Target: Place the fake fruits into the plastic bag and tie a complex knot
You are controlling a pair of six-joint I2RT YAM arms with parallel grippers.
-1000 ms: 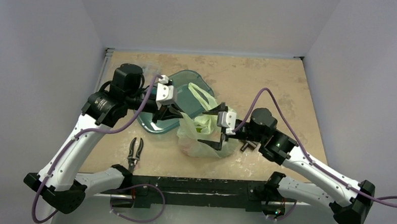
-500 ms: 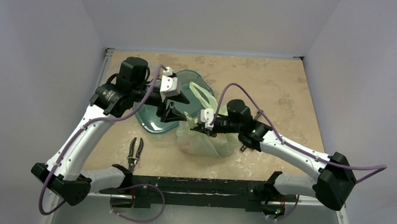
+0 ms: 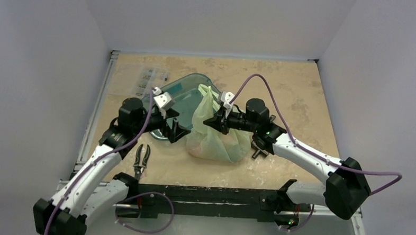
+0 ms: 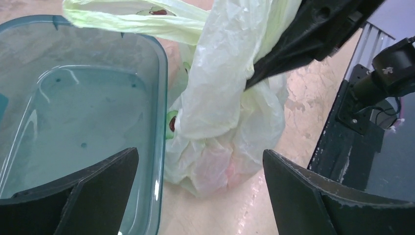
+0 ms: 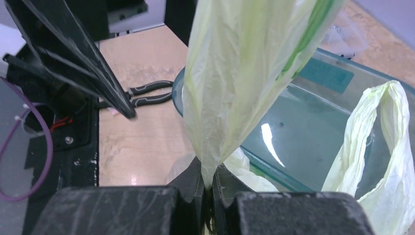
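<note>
Right gripper (image 3: 217, 121): you have it clamped on the plastic bag's (image 3: 219, 142) gathered neck, mid-table; its wrist view shows the pinch.
Left gripper (image 3: 177, 129): spread wide, empty, just left of the bag.
Fake fruits (image 4: 215, 166): dim shapes through the film, clearest in left wrist view.
Around: teal tub (image 3: 181, 91) touching the bag's far left; pliers (image 3: 141, 158) near left.
Writing: tub label (image 5: 325, 76) unreadable.
</note>
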